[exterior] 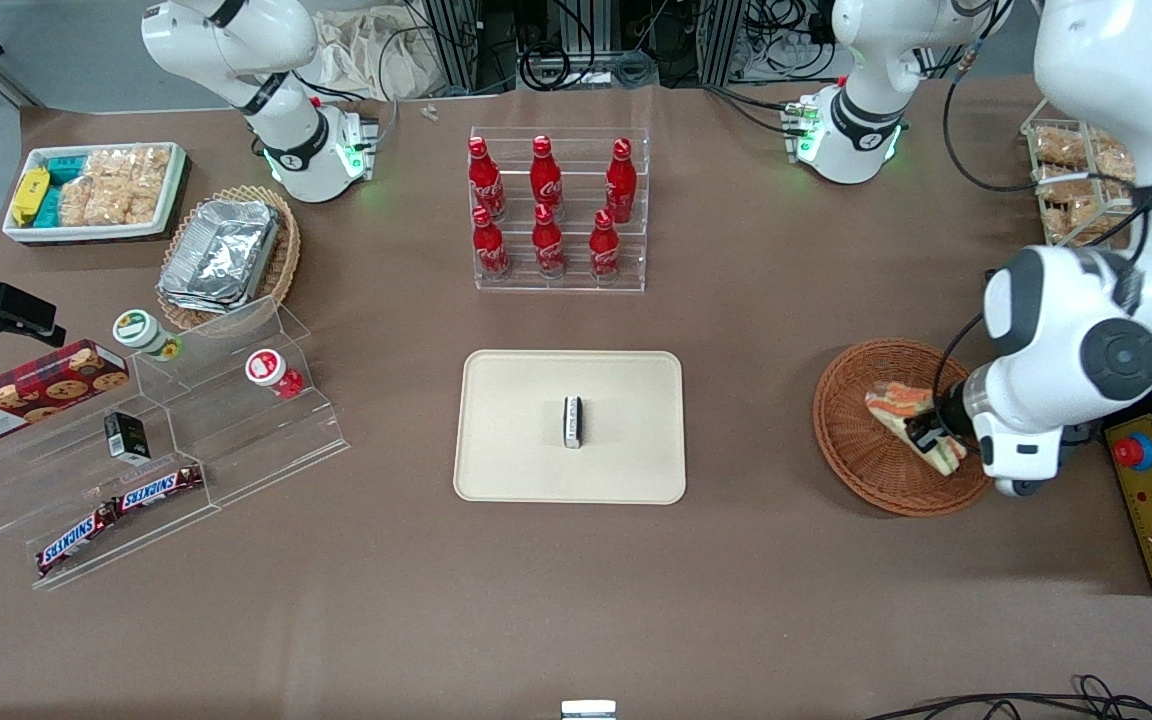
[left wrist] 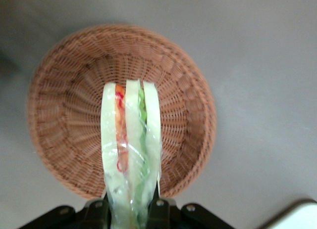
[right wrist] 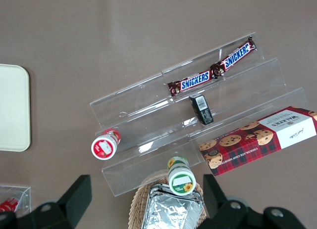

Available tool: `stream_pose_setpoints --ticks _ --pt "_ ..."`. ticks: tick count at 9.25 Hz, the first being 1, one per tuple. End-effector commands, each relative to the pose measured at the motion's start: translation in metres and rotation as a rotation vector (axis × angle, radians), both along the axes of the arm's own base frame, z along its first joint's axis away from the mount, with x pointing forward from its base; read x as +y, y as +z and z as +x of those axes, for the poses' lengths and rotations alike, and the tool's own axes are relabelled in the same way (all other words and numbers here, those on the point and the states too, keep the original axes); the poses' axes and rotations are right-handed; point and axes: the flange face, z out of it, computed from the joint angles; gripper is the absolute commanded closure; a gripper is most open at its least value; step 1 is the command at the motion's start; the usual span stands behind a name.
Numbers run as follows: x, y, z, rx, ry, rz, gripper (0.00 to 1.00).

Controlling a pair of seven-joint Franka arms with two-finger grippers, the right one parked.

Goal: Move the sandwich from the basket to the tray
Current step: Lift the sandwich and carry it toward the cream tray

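Front view shows the left arm's hand [exterior: 928, 432] well above the reddish-brown wicker basket [exterior: 861, 450], which sits on the brown desk [exterior: 736, 580] toward the working arm's end. The hand is pinching the sandwich [exterior: 901, 402], a wrapped wedge of pale bread with orange, red and green layers along its edge. The sandwich is tilted over the basket's inside; whether it touches the weave cannot be told.

In the left wrist view the hand [left wrist: 131, 209] has one dark finger [left wrist: 101, 211] on each outer bread face of the sandwich [left wrist: 131, 140], and the basket [left wrist: 64, 110] shows as a full round ring around and below it.

The cream-beige tray [exterior: 516, 420] lies flat at the middle of the desk, well apart from the basket. A small dark and white box [exterior: 572, 420] stands on the tray near its middle.

Farther from the front camera than the tray, a clear tiered rack [exterior: 558, 275] holds six red cola bottles [exterior: 546, 172] in two rows. Toward the parked arm's end stand a clear stepped display [exterior: 236, 440] with two Snickers bars [exterior: 121, 510], a cookie box [exterior: 26, 392], and two small lidded cups [exterior: 144, 332]; near it are a tan basket of foil containers [exterior: 226, 255] and a white bin of snack packets [exterior: 96, 190].
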Motion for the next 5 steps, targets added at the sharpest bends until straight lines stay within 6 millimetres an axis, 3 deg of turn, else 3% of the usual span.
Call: stream_pose_setpoints --ticks 1,2,3,5 --pt "-0.009 0.094 0.009 -0.001 -0.007 0.003 1.0" --pt "-0.007 0.123 0.011 -0.023 -0.019 -0.008 1.0" --pt "-0.019 0.126 0.009 -0.016 -0.071 -0.034 1.0" --pt "-0.085 0.115 0.001 -0.011 -0.291 -0.066 1.0"
